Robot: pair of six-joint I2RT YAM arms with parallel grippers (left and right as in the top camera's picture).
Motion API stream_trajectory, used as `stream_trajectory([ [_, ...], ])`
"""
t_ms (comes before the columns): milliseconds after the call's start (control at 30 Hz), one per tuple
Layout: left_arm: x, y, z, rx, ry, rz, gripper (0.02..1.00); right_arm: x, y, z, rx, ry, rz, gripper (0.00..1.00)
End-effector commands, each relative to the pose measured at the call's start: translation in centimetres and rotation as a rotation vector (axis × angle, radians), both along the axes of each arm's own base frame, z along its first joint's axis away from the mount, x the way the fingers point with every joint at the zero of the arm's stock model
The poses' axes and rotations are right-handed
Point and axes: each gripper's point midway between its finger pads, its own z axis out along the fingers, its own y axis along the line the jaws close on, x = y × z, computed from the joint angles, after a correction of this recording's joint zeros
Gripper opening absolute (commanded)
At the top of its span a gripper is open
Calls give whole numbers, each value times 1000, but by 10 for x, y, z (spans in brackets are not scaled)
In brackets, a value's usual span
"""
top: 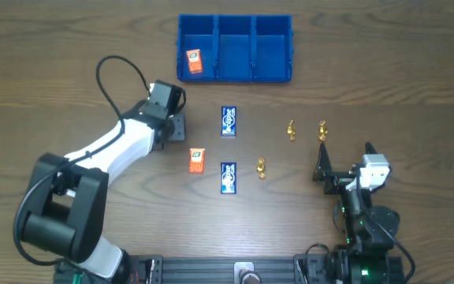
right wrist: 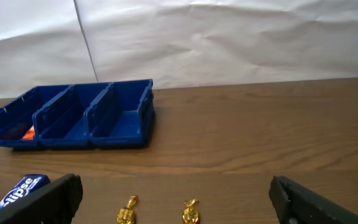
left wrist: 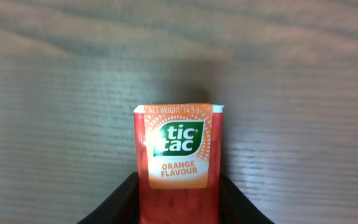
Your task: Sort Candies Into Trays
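Though one orange box [top: 194,61] sits in the tray [top: 235,79], the left gripper [left wrist: 178,186] pinches a second box [left wrist: 178,143], the right gripper [right wrist: 173,199] gapes, and six candies [top: 228,177] wait.

Candy slipping out of sight!
The orange candy box [left wrist: 178,143] runs off the view's edge between the fingers of the left gripper [left wrist: 178,186]. In the right wrist view the blue pack [right wrist: 18,190] is cropped, and the blue tray [right wrist: 8,139] wall hides most of an orange piece [right wrist: 25,132].
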Motion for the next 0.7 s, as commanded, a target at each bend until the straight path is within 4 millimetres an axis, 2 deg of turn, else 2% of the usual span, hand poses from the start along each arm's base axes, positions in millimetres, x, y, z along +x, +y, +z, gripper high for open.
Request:
stream_trajectory([
  [33,66,-33,119,-40,-246,-7,257,0,0,-1,-6,0,1,1000],
  [133,107,-50,172,-72,-343,-7,257,0,0,-1,-7,0,1,1000],
  [200,134,-58,184,-73,-366,-5,259,0,0,-1,-7,0,1,1000],
  [267,155,-67,181,-66,-358,-6,259,0,0,-1,-6,0,0,1000],
  [367,177,-79,158,-66,-319,-16,270,0,0,-1,-6,0,0,1000],
  [400,181,-81,152,-67,-311,-17,281,0,0,-1,-7,0,0,1000],
  [467,184,-80,127,-79,-262,-3,301,0,0,-1,-6,0,1,998],
  [633,184,-71,120,-66,-241,6,310,0,0,-1,-6,0,1,1000],
  [700,183,-69,119,-61,-237,4,465,0,0,-1,-6,0,0,1000],
])
